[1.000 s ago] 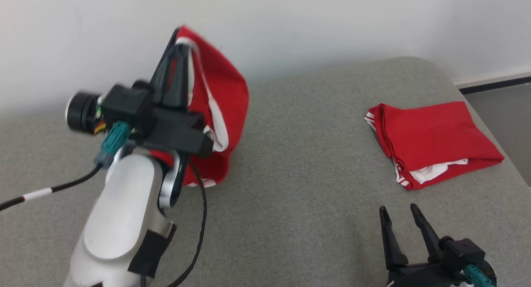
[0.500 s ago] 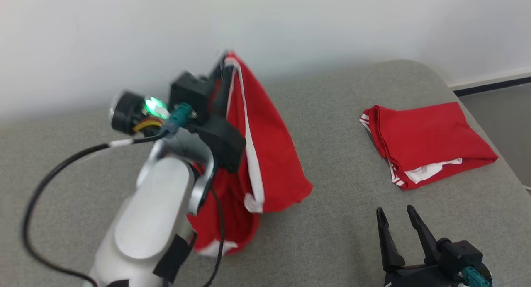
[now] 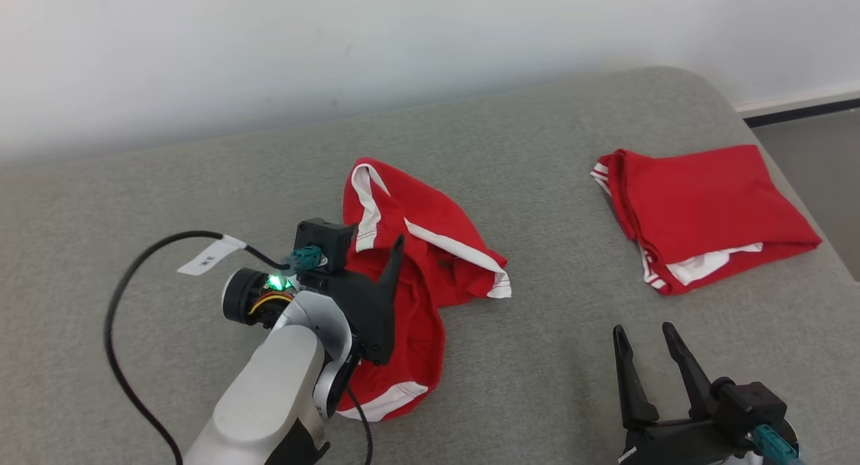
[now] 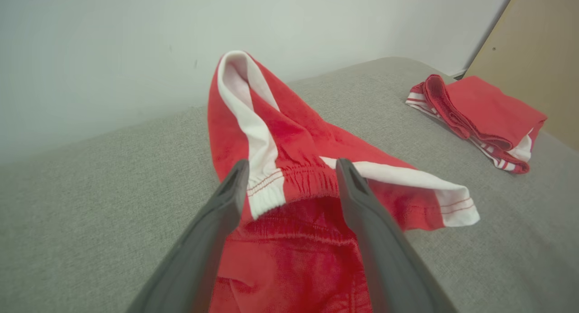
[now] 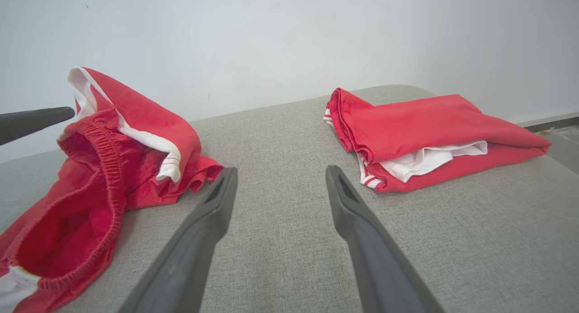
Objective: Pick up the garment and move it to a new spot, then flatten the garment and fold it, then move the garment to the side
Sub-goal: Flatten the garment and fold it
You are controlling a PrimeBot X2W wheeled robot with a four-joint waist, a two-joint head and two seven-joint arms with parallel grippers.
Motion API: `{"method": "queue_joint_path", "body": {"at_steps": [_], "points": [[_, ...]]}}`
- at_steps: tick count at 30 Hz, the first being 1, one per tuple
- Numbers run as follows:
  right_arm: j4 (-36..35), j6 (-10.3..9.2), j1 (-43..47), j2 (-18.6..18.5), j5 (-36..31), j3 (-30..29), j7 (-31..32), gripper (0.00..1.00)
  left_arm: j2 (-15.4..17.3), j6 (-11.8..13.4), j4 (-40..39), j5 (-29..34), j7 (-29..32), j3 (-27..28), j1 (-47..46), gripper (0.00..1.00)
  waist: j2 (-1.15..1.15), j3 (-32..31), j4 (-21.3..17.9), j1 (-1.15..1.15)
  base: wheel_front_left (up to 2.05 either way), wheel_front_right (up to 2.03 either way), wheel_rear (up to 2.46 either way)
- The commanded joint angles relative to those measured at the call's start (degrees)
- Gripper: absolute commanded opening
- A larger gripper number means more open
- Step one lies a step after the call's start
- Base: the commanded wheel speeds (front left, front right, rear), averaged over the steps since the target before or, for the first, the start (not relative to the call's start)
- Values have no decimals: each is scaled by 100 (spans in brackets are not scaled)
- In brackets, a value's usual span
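The garment (image 3: 430,250), red shorts with white side stripes, lies crumpled on the grey cushion (image 3: 537,357), its elastic waistband facing my left arm. My left gripper (image 3: 393,257) hovers just above the waistband. In the left wrist view the left gripper (image 4: 291,168) is open, its fingers astride the garment (image 4: 289,136) and gripping none of the cloth. My right gripper (image 3: 643,330) stands open near the front right, over bare cushion. Through the right wrist camera the right gripper (image 5: 281,170) frames nothing, with the garment (image 5: 113,168) to its left.
A second red garment (image 3: 699,209), folded, lies at the cushion's far right near the rounded edge (image 5: 420,127). A pale wall runs behind the cushion. The floor (image 3: 813,149) drops away at right. A black cable (image 3: 127,297) loops left of my left arm.
My left gripper came down from high near the wall toward the cushion's middle and opened. The garment it held up now lies released on the cushion. The right gripper stayed put.
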Motion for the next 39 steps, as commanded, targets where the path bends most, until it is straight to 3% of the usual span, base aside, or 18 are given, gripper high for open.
{"method": "queue_joint_path", "body": {"at_steps": [1, 9, 19, 24, 25, 26, 27, 28, 35, 39], "points": [[11, -15, -67, -3, -35, -12, -37, 100, -8, 10, 4, -121, -39, -18, 72, 100, 0, 11, 127, -1, 0, 0, 0], [23, -15, -98, -3, 15, 141, -23, 100, -8, 184, 18, -858, -83, -272, -132, 100, 0, 9, 375, -1, 0, 0, 0], [32, -15, -224, -2, 34, 233, -41, 100, -6, 721, 841, -1795, 381, -311, -588, 100, 0, 259, -84, -1, 0, 0, 0], [15, -15, -278, -1, 43, 167, -62, 100, -2, 823, 1276, -2065, 590, -282, -694, 100, 0, 386, -247, -1, 0, 0, 0], [18, -15, -283, -1, 44, 150, -74, 100, -3, 834, 1349, -2100, 655, -319, -714, 96, 0, 396, -251, -1, 0, 0, 0], [24, -15, -286, -1, 47, 137, -85, 100, -4, 845, 1397, -2147, 711, -341, -731, 56, 0, 404, -250, -1, 0, 0, 0], [32, -15, -287, -2, 51, 122, -93, 100, -5, 821, 1434, -2137, 737, -376, -745, 48, 0, 406, -243, -1, 0, 0, 0], [43, -15, -286, -2, 53, 108, -102, 100, -9, 770, 1439, -2113, 699, -426, -766, 0, 0, 401, -225, -1, 0, 0, 0], [82, -15, -240, -2, -4, 132, -83, 100, 49, 709, 1217, -1716, -358, -681, -932, 0, 0, 225, 74, -1, 0, 0, 0], [81, -15, -122, -2, -56, 84, -34, 100, 107, 609, 681, -1388, -1089, -889, -982, 0, 0, 84, 328, -1, 0, 0, 0]]}}
